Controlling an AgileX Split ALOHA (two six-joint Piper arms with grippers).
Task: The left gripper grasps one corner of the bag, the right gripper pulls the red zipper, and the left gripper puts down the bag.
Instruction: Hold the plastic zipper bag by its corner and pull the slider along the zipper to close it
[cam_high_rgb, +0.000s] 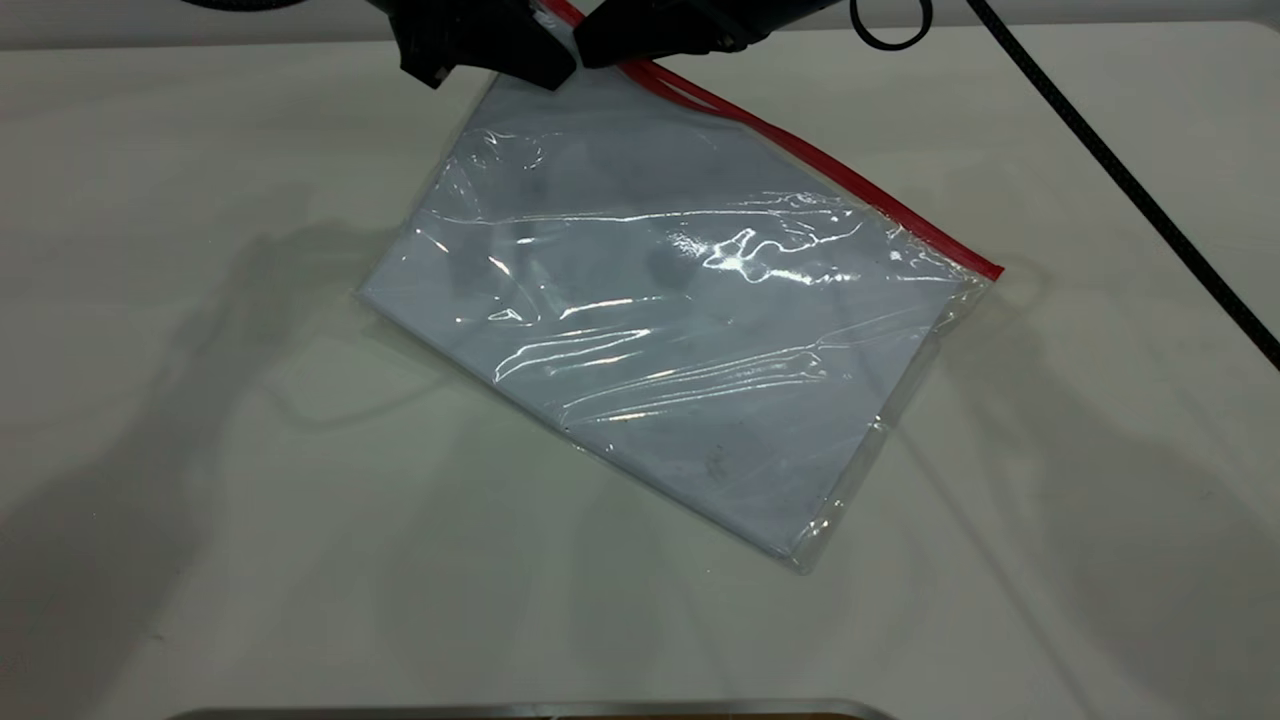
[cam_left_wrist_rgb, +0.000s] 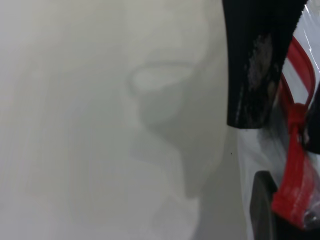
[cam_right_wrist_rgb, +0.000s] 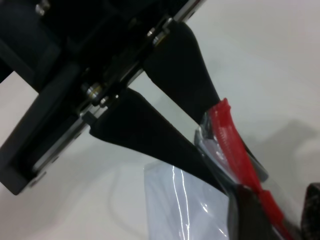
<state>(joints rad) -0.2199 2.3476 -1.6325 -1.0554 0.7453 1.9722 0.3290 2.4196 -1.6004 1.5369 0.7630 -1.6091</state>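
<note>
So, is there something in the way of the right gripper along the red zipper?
Nothing visible. The right gripper is already at the red zipper, beside the left gripper, and the strip runs bare to the bag far corner.

Bag (cam_high_rgb: 680, 330) glossy crinkled clear plastic; table (cam_high_rgb: 200, 450) matt, smooth.

L gripper (cam_high_rgb: 485, 45) & R gripper (cam_high_rgb: 665, 35) side by side at the bag's (cam_high_rgb: 660, 320) raised far corner, nearly touching; L clamped on its red-edged end, R still closing on it.
</note>
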